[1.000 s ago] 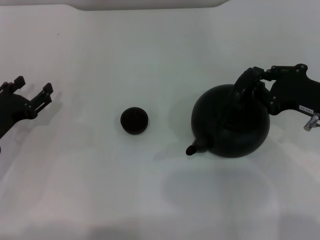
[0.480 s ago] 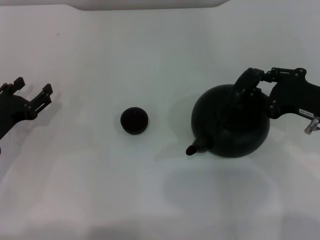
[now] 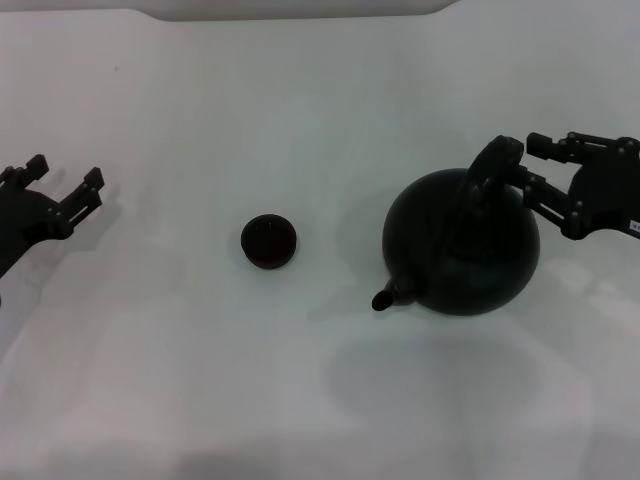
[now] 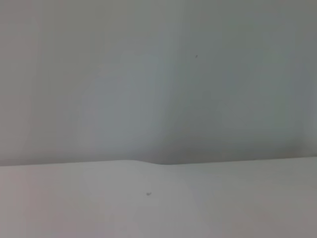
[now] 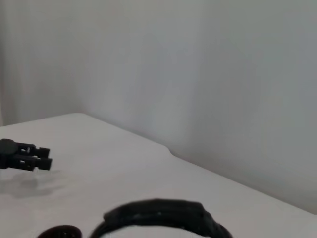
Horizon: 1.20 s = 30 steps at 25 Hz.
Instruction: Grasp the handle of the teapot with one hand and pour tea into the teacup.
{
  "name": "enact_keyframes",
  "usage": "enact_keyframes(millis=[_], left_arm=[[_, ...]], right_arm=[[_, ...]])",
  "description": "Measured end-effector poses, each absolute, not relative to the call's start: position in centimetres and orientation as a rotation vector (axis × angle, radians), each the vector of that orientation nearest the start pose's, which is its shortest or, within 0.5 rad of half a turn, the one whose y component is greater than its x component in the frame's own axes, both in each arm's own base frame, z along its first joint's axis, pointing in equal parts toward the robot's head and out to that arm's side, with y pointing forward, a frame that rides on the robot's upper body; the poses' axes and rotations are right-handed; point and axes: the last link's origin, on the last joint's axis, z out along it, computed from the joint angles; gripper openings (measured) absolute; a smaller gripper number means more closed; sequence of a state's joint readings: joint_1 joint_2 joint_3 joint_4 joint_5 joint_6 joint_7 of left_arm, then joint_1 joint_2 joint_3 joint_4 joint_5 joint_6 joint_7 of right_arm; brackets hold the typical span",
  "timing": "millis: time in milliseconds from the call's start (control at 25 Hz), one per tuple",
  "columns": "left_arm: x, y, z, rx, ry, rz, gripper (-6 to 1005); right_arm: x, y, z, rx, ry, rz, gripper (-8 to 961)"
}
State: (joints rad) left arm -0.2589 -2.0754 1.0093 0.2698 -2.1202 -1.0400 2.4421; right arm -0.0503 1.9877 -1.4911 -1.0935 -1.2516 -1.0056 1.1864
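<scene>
Right end effector [image 3: 532, 168] spread beside pot handle [image 3: 487, 172], gripping nothing.
Risk: off-centre closure tips pot [image 3: 460, 245]; cup [image 3: 268, 241] well apart, left end effector [image 3: 66, 182] spread beyond.

Bright, even overhead light, soft grey shadows under the teapot [image 3: 462, 243] and teacup [image 3: 269, 241], white table [image 3: 320, 400] washed pale

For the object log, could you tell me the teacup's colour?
The teacup is black, clearest in the head view.
</scene>
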Motion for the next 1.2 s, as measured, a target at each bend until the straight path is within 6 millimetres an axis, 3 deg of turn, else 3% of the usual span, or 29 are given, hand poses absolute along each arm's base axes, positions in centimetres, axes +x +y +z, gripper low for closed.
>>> enact_keyframes(millis=[120,280,560,920,1200], left_arm=[[-38.1,27.9,-2.1,-1.937,-0.792,-0.562,789],[-38.2,28.0,-1.7,-1.925,-0.786,-0.566,789],[-38.0,28.2,0.5,-1.853,-0.687,-0.608,789],[-37.3,27.0,4.3,-1.719,-0.502,-0.734,789],[-37.5,26.7,4.9,-1.684,-0.499,-0.743,788]], right_arm=[[30.9,26.5,1.7,-2.322,0.482,0.535,404],[33.7,26.6,3.7,-2.180,0.502,0.524,403],[38.0,26.5,7.6,-1.857,0.467,0.645,406],[40.6,25.3,8.6,-1.616,0.421,0.565,404],[41.7,24.7,8.3,-1.557,0.503,0.548,402]])
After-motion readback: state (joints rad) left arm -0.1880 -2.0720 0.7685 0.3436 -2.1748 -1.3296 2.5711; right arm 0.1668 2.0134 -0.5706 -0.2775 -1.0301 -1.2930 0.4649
